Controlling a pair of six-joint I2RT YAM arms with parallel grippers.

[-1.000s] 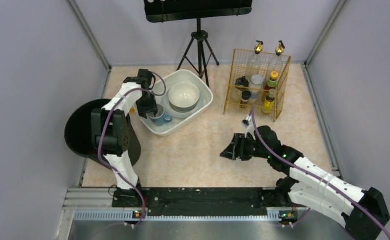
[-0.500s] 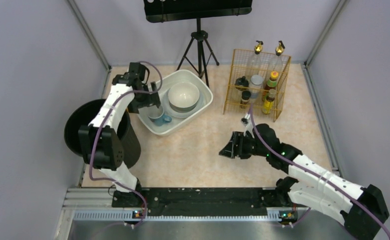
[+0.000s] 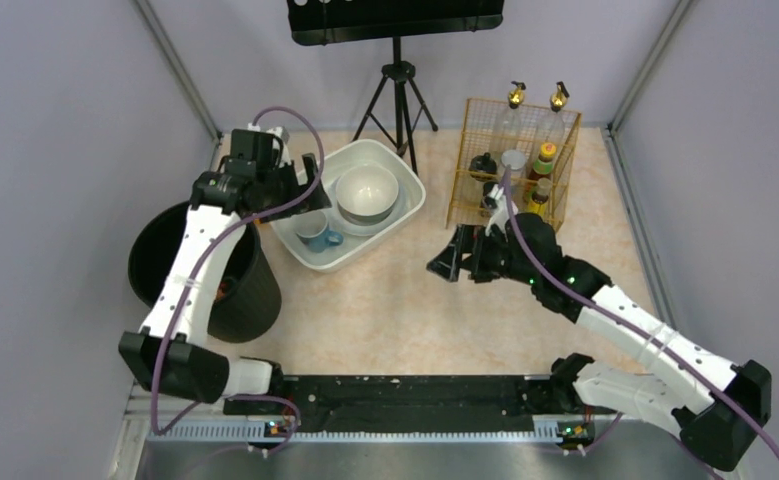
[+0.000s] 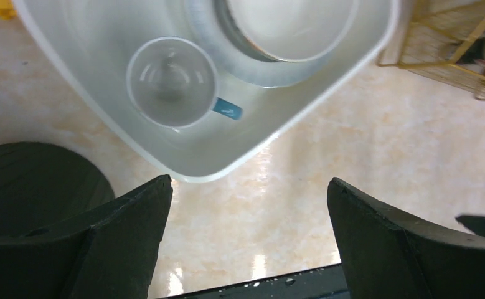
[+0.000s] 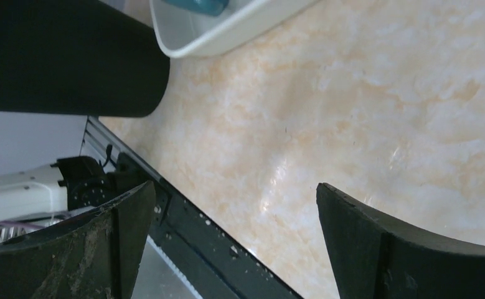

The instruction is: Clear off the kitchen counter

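Overhead, far left: a black bin (image 3: pixel 150 265) stands at the left edge of the kitchen counter (image 3: pixel 385 310), partly hidden by the left arm. The counter is the pale marbled top filling the floor of the booth, with metal rails along its sides. Everything else stands on it.

Left gripper (image 3: pixel 303 190) hangs above the left rim of the white tub (image 3: pixel 355 245), between bin and tub. Wrist view: fingers (image 4: pixel 127 237) spread wide, nothing between them. Below the gap are the tub's near corner and a strip of counter. No contact with the tub that I can make out.

In the tub: a mug (image 4: pixel 171 81) with a blue handle, upright, at the near left end. Just beside it, a white bowl (image 3: pixel 367 188) nested in a grey dish (image 4: pixel 252 65).

Behind the tub, a black tripod (image 3: pixel 397 95) carries a dark panel (image 3: pixel 395 20).

Centre right: right gripper (image 3: pixel 443 262) held over the counter, pointing left toward the tub, well apart from it. Wrist view: fingers (image 5: pixel 389 249) stand wide, holding nothing. Only marbled counter lies between them, with the tub corner and bin at the top edge of that view.

Right rear: a yellow wire rack (image 3: pixel 465 195) holds bottles and jars (image 3: pixel 542 160), with two tall glass bottles with gold spouts at its back. The right arm's wrist sits just in front of the rack.
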